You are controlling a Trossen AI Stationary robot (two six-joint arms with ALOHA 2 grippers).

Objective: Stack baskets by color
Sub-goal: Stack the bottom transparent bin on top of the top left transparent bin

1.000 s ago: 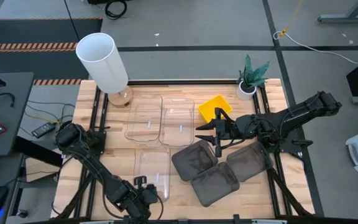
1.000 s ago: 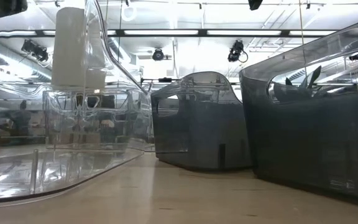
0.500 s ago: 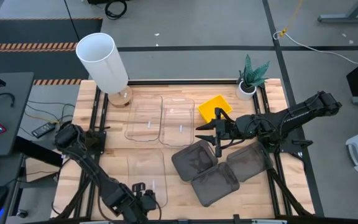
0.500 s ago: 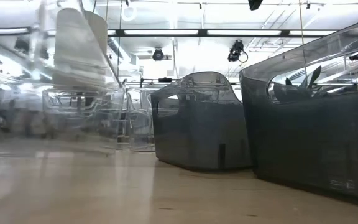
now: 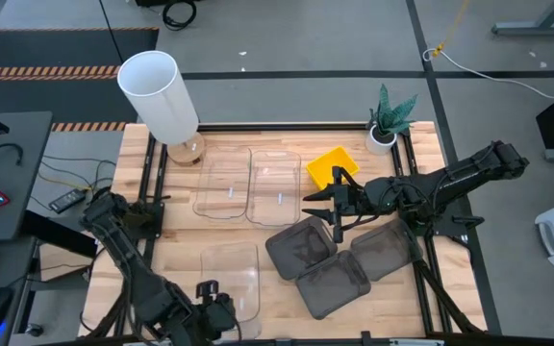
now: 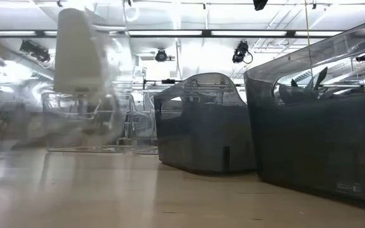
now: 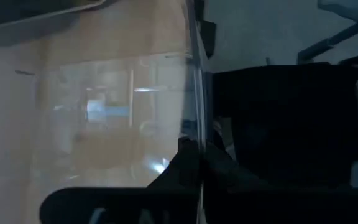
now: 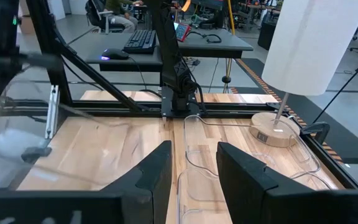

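The left arm (image 5: 128,259) reaches from its base at the counter's (image 5: 181,231) left edge down along the near edge, bent low, and ends in the left gripper (image 5: 214,303) at the near rim of a clear basket (image 5: 231,274). In the left wrist view the dark fingers (image 7: 194,168) are pressed together on that basket's thin rim, so the gripper is clamped on the clear basket. In the low view this basket is only a smeared pale shape (image 6: 87,107), and its edges are hard to make out.

The right arm (image 5: 450,183) stretches in from the right side, held level over the middle of the counter. The right gripper (image 5: 338,200) hangs with its fingers (image 8: 160,168) apart and nothing between them. Just behind it lies a yellow basket (image 5: 330,165), partly covered by the gripper. Below and beside it sit three grey baskets (image 5: 333,282), close together; the arm hides part of the rightmost one. Ahead of the right gripper, two more clear baskets (image 5: 275,187) lie side by side, touching.

A white lamp (image 5: 159,96) stands at the far left corner, and a small potted plant (image 5: 388,120) at the far right corner.
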